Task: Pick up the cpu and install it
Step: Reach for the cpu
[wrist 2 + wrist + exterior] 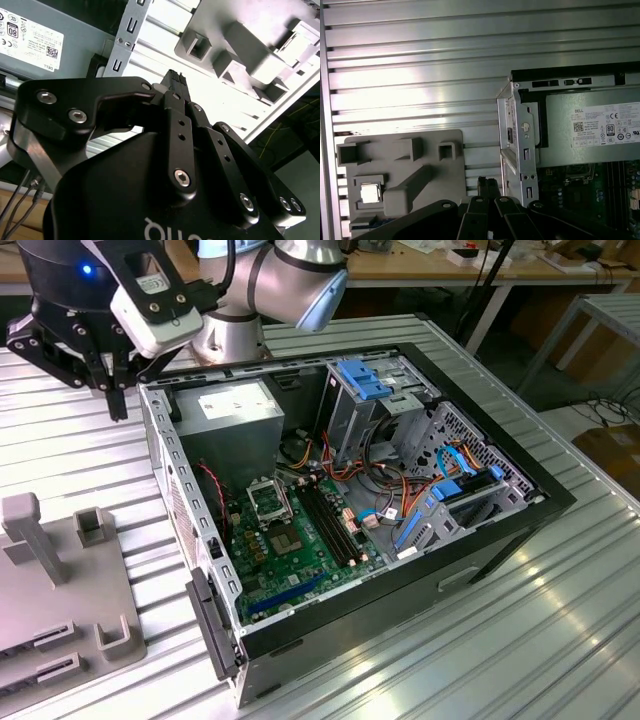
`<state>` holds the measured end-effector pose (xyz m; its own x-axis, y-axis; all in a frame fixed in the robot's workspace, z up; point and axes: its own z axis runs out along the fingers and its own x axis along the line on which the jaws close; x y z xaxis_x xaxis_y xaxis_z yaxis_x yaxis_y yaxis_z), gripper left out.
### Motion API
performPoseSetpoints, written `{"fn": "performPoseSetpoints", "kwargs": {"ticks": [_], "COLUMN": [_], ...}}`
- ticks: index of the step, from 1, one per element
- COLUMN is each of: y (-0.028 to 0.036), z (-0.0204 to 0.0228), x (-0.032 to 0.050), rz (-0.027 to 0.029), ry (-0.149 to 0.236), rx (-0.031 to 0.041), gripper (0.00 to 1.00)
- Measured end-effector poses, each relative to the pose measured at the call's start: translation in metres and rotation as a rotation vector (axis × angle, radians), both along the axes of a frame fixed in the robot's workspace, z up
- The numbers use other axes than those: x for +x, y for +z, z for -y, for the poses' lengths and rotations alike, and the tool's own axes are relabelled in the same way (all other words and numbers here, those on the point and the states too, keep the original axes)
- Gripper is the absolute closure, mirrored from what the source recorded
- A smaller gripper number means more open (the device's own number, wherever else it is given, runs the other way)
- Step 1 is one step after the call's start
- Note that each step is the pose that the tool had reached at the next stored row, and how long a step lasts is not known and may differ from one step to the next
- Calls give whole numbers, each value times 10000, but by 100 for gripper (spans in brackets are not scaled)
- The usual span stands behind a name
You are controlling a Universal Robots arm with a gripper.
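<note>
On the exterior view's left I see the grey fixture tray (pixel 60 600) lying on the ribbed metal table (pixel 520 640), with upright blocks standing on it. In the first wrist view the cpu (pixel 370 192) sits flat in a square recess of that tray (pixel 405 170), silver face up, well apart from the claw.

Above the tray in the exterior view, the gripper (pixel 118 408) hangs over bare table. It points down, just beside the outer wall of the computer case (pixel 400 570) on the exterior view's left. In both wrist views the claw (pixel 487 181) is closed: its black fingers (pixel 172 87) are pressed together at the tips and I see nothing between them.

Moving right, the case lies on its side with the panel off. The silver power supply (pixel 235 412) fills the corner nearest the gripper. Below it on the green motherboard (pixel 290 550) is the silver-framed socket (pixel 268 502); I cannot tell how its latch stands. Four black memory slots (pixel 325 520) run beside the socket.

Further to the exterior view's right are a drive cage with a blue latch (pixel 365 380), then a tangle of orange and blue cables (pixel 440 480) against the case's far wall.
</note>
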<state>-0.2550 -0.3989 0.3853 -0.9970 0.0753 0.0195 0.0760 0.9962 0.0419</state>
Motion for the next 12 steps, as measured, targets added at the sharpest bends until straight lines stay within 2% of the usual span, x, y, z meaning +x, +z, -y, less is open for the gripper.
{"fn": "performPoseSetpoints", "kwargs": {"ticks": [12], "y": [0], "z": [0], "x": [-55], "rz": [0], "ry": [-1], "rx": [0], "gripper": [89]}}
